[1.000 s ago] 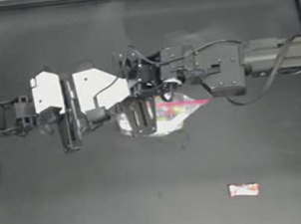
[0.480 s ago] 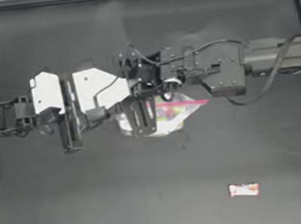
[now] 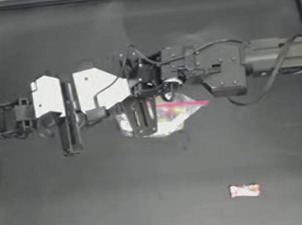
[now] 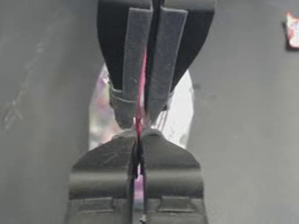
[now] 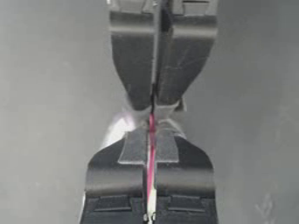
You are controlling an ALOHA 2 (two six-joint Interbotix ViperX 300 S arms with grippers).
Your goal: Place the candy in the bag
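The bag (image 3: 174,113), clear plastic with a pink-red seal strip and coloured sweets inside, hangs at the table's middle between both arms. My left gripper (image 3: 139,116) is shut on the bag's seal strip. My right gripper (image 3: 152,86) meets it tip to tip and is shut on the same strip. In the left wrist view my left gripper (image 4: 140,133) pinches the pink strip, facing the right gripper (image 4: 146,116), with the bag (image 4: 180,109) behind. The right wrist view shows the same pinch from my right gripper (image 5: 151,131). The candy (image 3: 244,190), a small white wrapper with pink-red marks, lies alone towards the front right, also seen as the candy (image 4: 292,28).
The dark table (image 3: 88,201) stretches around the bag, with raised edges at the back and sides. The right arm's body (image 3: 269,58) spans from the right side to the middle.
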